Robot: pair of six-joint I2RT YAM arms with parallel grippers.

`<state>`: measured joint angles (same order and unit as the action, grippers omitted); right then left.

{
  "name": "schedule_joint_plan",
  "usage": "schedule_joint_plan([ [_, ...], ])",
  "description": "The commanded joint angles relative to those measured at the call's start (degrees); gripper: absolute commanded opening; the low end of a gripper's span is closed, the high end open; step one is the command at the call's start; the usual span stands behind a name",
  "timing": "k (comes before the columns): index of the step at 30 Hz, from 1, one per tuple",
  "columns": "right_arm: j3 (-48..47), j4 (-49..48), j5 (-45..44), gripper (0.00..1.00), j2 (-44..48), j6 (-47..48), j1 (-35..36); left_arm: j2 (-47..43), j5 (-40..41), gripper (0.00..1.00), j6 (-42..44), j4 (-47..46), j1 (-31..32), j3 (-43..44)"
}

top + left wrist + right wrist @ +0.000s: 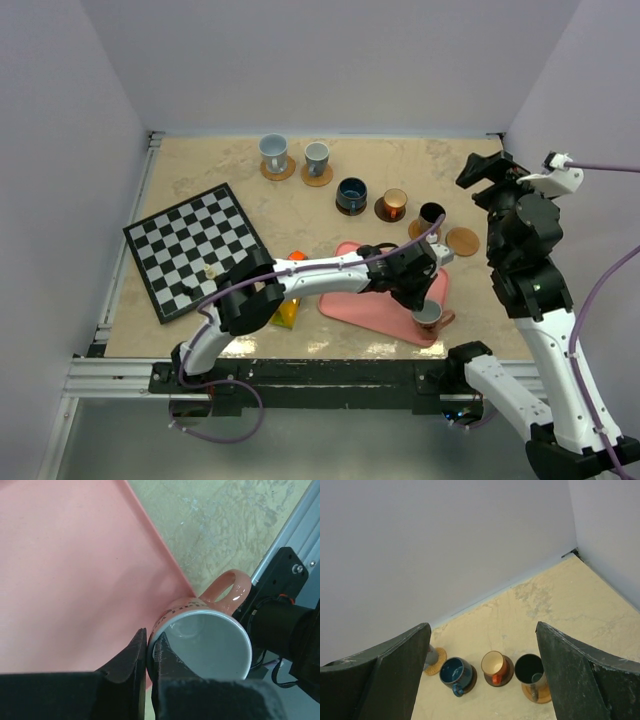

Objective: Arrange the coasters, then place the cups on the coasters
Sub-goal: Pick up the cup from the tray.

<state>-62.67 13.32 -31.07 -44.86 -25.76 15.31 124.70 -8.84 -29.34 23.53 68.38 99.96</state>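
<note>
Left gripper (148, 649) pinches upright cup (207, 647) rim (handle away from gripper).

Checkerboard (197, 250) left of pink tray (375, 312); perhaps toy blocks (287, 315) between them

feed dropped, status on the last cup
Left fingers shut on rim of last cup, at pink tray edge. Right fingers open, held high. Empty coaster free, black cup close beside it.

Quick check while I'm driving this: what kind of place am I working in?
Most likely a lab test cell for robot manipulation, not a kitchen: plain pale walls box in a stone-patterned tabletop, an aluminium rail frame runs along its near edge, and props such as a checkerboard lie about.
</note>
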Motion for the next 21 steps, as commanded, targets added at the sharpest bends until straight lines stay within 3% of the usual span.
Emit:
schedule_joint_plan([
  [1, -2.89, 0.04, 3.81, 0.92, 1.09, 2.99, -0.19, -7.53, 6.55, 0.00, 4.81, 4.33, -2.01, -0.20],
  [8, -3.77, 1.26, 21.72, 0.91, -3.82, 9.48, -0.11, -20.98, 5.59, 0.00, 18.68, 10.38, -14.75, -7.85],
  [16, -2.64, 5.92, 46.68, 0.79, -11.20, 11.96, 0.16, -23.63, -2.49, 0.00, 30.82, 19.00, -27.33, -5.84],
  [18, -2.63, 7.33, 48.47, 0.75, -14.54, 12.48, 2.08, -23.10, -3.98, 0.00, 31.80, 19.97, -28.47, -4.34],
  [21, -3.85, 8.03, 43.75, 0.74, -19.37, 14.41, 10.77, -22.93, -6.18, 0.00, 32.94, 19.89, -28.83, -3.37],
])
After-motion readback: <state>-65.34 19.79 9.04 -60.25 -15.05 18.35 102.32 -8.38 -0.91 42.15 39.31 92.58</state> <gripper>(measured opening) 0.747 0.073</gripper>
